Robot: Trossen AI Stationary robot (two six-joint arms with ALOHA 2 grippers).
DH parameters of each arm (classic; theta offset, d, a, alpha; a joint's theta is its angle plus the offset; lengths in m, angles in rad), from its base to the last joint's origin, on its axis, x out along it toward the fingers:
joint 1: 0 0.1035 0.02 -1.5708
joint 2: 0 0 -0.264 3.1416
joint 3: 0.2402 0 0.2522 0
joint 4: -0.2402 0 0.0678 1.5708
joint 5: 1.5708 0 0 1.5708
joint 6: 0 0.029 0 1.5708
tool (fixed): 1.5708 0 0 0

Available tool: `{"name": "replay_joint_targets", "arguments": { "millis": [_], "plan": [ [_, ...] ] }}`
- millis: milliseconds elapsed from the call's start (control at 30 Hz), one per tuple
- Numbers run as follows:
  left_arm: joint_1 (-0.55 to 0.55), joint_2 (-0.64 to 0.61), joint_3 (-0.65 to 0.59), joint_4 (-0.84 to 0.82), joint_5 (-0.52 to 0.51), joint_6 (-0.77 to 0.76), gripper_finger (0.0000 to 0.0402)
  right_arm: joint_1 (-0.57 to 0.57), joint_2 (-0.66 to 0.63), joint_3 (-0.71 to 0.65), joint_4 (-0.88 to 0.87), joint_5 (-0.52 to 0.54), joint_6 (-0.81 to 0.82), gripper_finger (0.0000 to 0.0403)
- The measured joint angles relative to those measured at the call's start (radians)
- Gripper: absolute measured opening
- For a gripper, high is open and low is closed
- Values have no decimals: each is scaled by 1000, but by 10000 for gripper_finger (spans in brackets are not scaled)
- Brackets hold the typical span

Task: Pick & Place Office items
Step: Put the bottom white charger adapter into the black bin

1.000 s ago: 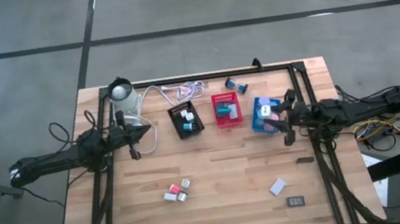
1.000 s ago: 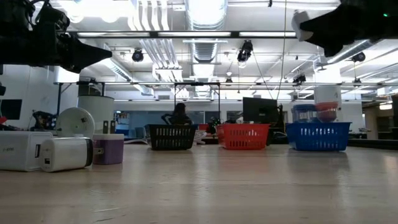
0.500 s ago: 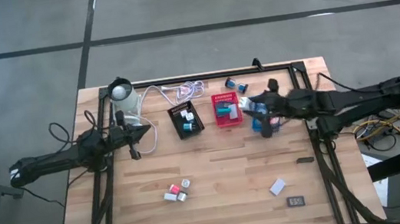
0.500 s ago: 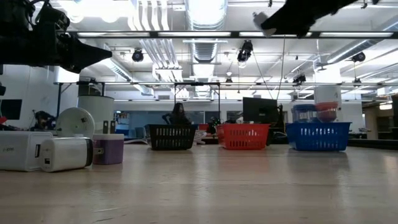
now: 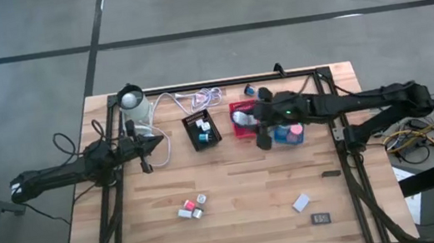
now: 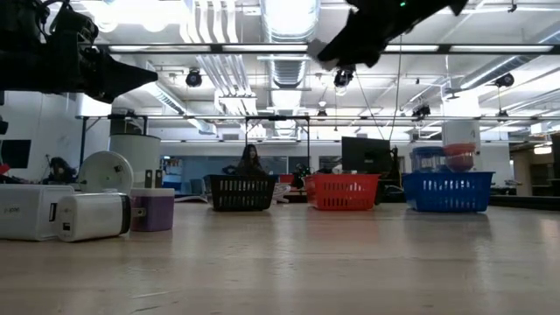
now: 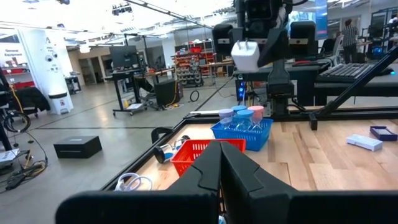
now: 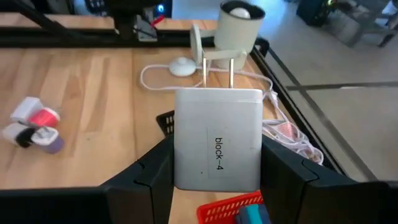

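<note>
My right gripper (image 5: 249, 120) hangs above the red mesh tray (image 5: 246, 126), shut on a white block (image 8: 217, 146) with two metal prongs and the print "block-4". The left wrist view shows that block (image 7: 245, 55) high over the trays. My left gripper (image 5: 146, 160) waits shut and empty over the table's left part, its fingers (image 7: 221, 168) pointing toward the trays. A pink and white cluster of blocks (image 5: 190, 207), another white block (image 5: 300, 203) and a dark rectangle (image 5: 321, 219) lie flat on the table. Blue rolls (image 5: 257, 93) sit near the far edge. My right gripper pinches the white block by its two side faces (image 8: 177, 162), one finger (image 8: 152, 171) on each side. The fingers come slanting down from the table's right. The prongs (image 8: 216, 70) point away from the gripper. The block is lifted clear, above the red tray.
Black tray (image 5: 201, 129), red tray and blue tray (image 5: 290, 131) stand in a row at the table's far middle, the blue one holding clear cups with blue and pink lids. A white coiled cable (image 5: 197, 99) and a white lamp-like device (image 5: 133, 107) sit far left. Bare wood lies in the near middle.
My right gripper has travelled toward the table's left, from over the blue tray to over the red tray, carrying the white block clear of the table. The arm has stretched out farther across the table.
</note>
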Motion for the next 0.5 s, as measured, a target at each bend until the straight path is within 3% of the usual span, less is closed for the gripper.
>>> {"name": "replay_joint_targets", "arguments": {
  "millis": [500],
  "plan": [
    [0, 0, 0, -5, 0, 0, 5, -75, 423, 310, -143, -67, -83, 170]
  ]
}}
